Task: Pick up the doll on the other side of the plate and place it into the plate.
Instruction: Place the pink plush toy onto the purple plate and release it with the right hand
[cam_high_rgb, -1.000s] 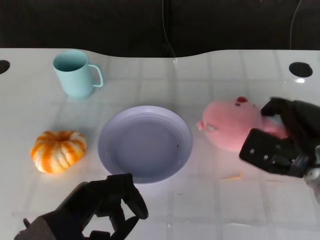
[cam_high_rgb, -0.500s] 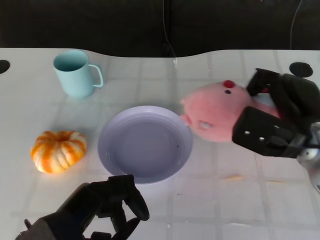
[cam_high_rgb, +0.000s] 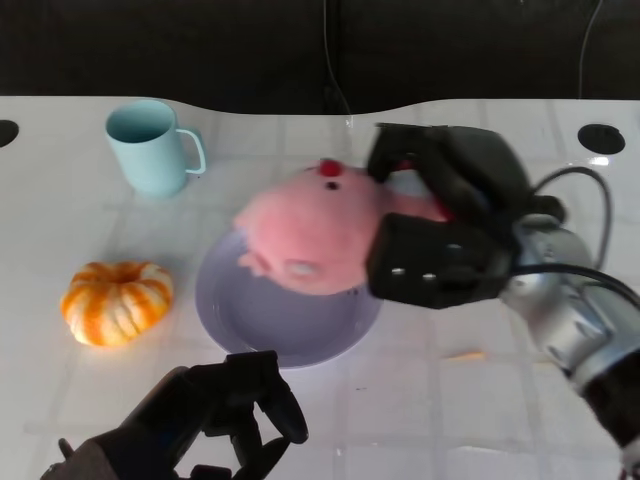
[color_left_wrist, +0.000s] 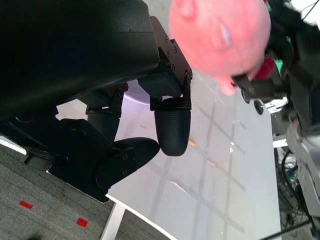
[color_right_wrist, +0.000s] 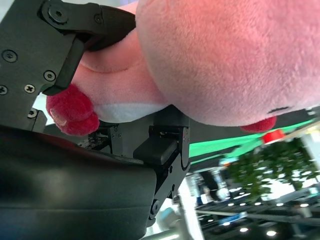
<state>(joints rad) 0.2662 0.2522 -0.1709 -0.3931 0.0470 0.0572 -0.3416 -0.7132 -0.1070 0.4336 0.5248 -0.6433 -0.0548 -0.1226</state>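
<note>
Pink plush doll (cam_high_rgb: 310, 235) gripped by black right hand (cam_high_rgb: 440, 235), held over round lavender plate (cam_high_rgb: 230, 310), right part. Black left hand (cam_high_rgb: 215, 420) near edge, fingers curled, holding nothing. No legible writing.

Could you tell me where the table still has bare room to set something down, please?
Bare patches: between the mug and the pumpkin, and the near right of the table, beside the plate. It is crowded over the plate, where the right robot hand holds the doll.
</note>
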